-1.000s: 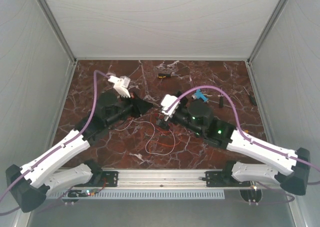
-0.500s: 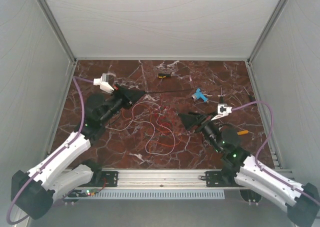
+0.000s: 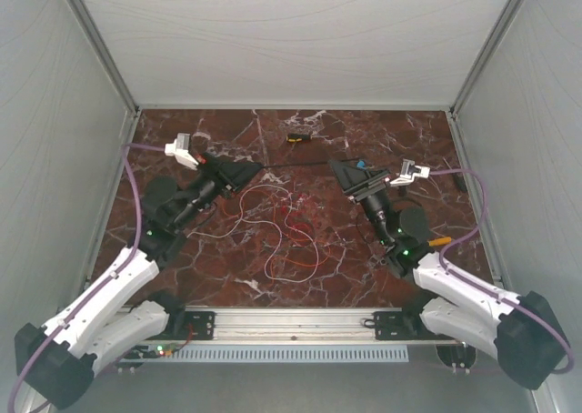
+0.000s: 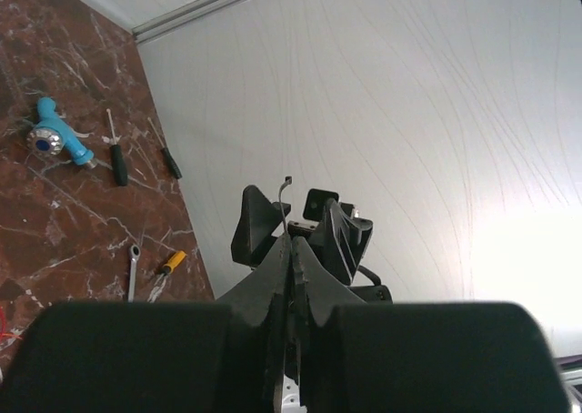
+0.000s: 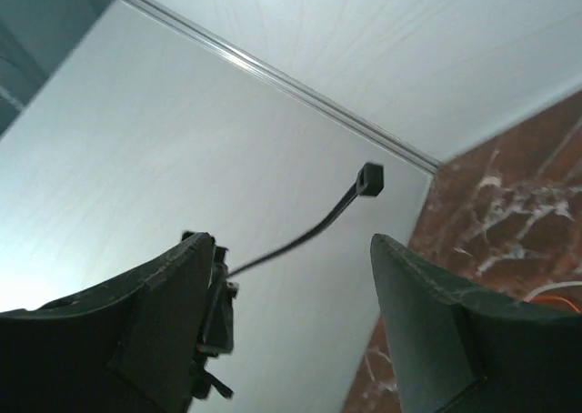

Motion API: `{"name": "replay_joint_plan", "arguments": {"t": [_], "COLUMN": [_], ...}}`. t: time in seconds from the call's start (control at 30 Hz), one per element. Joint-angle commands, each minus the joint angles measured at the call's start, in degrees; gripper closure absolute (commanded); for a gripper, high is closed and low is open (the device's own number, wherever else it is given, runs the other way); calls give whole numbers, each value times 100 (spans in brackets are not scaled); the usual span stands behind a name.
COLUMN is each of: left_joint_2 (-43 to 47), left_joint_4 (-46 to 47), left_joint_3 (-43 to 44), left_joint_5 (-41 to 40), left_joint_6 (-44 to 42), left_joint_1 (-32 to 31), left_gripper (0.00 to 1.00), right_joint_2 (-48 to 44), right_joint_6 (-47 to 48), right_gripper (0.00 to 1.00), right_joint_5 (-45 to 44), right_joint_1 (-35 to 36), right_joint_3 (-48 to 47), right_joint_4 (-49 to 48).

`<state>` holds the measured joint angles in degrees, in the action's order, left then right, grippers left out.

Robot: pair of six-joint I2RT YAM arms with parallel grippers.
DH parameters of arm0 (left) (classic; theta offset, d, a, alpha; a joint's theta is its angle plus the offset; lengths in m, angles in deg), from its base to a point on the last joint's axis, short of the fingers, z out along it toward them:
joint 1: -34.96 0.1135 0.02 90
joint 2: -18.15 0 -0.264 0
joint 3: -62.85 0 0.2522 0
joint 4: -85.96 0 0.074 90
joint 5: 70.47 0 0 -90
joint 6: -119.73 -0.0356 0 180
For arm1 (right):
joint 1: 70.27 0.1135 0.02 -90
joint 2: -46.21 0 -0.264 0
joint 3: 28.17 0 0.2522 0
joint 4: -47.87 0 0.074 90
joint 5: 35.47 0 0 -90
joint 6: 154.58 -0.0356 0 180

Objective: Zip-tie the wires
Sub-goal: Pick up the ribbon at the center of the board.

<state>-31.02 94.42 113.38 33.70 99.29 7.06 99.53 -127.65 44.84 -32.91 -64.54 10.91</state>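
The wires [image 3: 284,226], thin white, red and orange strands, lie in loose loops on the marble table between the arms. My left gripper [image 3: 255,166] is shut on one end of the black zip tie [image 3: 296,165] and holds it level above the table, pointing right. In the left wrist view the strip [image 4: 285,208] rises from the closed jaws of the left gripper [image 4: 291,242]. My right gripper [image 3: 334,167] is open, with the zip tie's free end at its fingertips. In the right wrist view the zip tie's square head [image 5: 370,178] hangs between the spread fingers of the right gripper [image 5: 291,240], untouched.
A blue tool [image 3: 366,171] lies just behind the right gripper. A small black-and-yellow tool [image 3: 297,138] lies at the back centre. Screwdrivers [image 3: 459,178] and an orange-handled tool [image 3: 440,242] lie at the right. White walls enclose the table.
Both arms drew back from the table's centre. The left gripper carried the zip tie to the back left; the right gripper then swung up to the tie's free end.
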Motion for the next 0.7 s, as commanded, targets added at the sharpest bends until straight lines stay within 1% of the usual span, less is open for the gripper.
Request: {"name": "replay_joint_plan", "arguments": {"t": [0.0,0.07,0.1,0.23,0.3,0.37,0.47,0.5,0.53,0.57,0.67], "left_joint_2": [177,197,195,210,221,245,267,274,276,276,297], "left_joint_4": [323,334,341,374,396,405,456,458,467,468,468], "left_joint_3": [204,219,223,225,196,155,65,38,7,-21,-141], "left_joint_5": [156,169,176,139,91,28,-24,-30,-38,-50,-94], "left_joint_6": [196,219,228,289,323,344,398,404,414,410,390], "left_joint_1": [-5,-5,-5,-5,-13,-14,-20,-27,-35,-52,-136], "left_gripper": [100,100,100,100,100,100,100,100,100,100,100], "right_joint_2": [345,544,627,852,932,983,1014,1014,1021,1023,1078], "right_joint_6": [-246,-281,-313,-351,-358,-348,-232,-176,-107,-30,499], "right_gripper": [36,43,48,65,75,81,86,91,98,100,100], "right_joint_5": [-425,-458,-478,-525,-512,-507,-519,-524,-531,-531,-418], "right_joint_1": [-46,-58,-54,-62,-63,-58,-62,-60,-58,-63,-69], "right_joint_3": [-305,-362,-393,-533,-580,-608,-659,-676,-705,-744,-991], "right_joint_4": [-857,-1162,-1294,-1442,-1510,-1537,-1473,-1439,-1403,-1326,-1162]}}
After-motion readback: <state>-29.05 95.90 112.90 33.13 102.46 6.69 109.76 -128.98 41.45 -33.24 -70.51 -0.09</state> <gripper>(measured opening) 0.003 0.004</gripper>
